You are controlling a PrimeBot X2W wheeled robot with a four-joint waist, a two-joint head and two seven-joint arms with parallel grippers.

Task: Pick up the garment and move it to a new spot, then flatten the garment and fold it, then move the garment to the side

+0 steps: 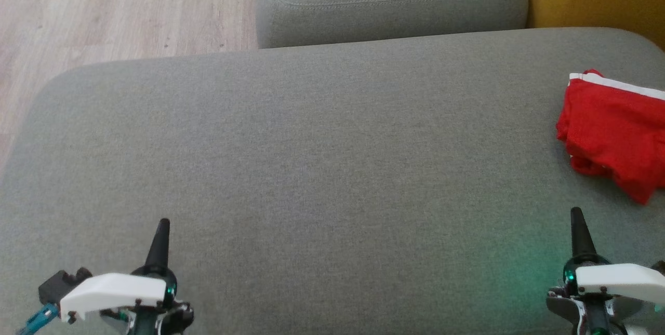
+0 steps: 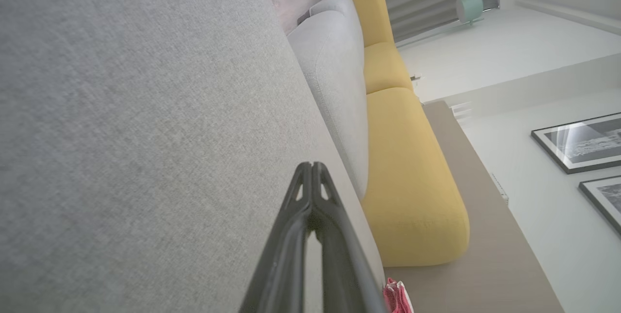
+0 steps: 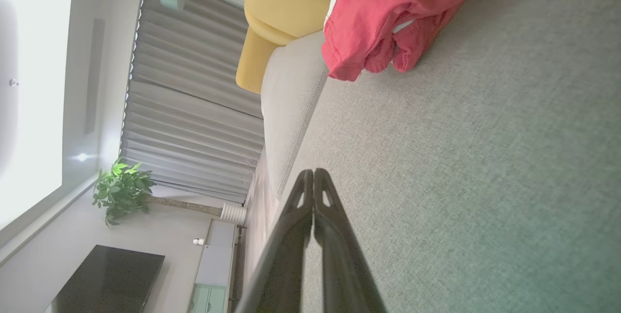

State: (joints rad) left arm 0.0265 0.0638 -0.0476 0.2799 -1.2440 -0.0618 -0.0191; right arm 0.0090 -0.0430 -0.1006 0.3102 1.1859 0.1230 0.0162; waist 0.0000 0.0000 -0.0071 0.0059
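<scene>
Lying bunched at three o'clock on the grey cushion, the garment is red with white trim — left gripper and right gripper both clenched, empty.

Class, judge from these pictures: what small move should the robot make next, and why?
Probably open the right gripper and ease it forward toward the garment. The garment lies rumpled on the cushion just ahead of that gripper, untouched, and the gripper is shut.

Open grey cushion beside garment
</scene>
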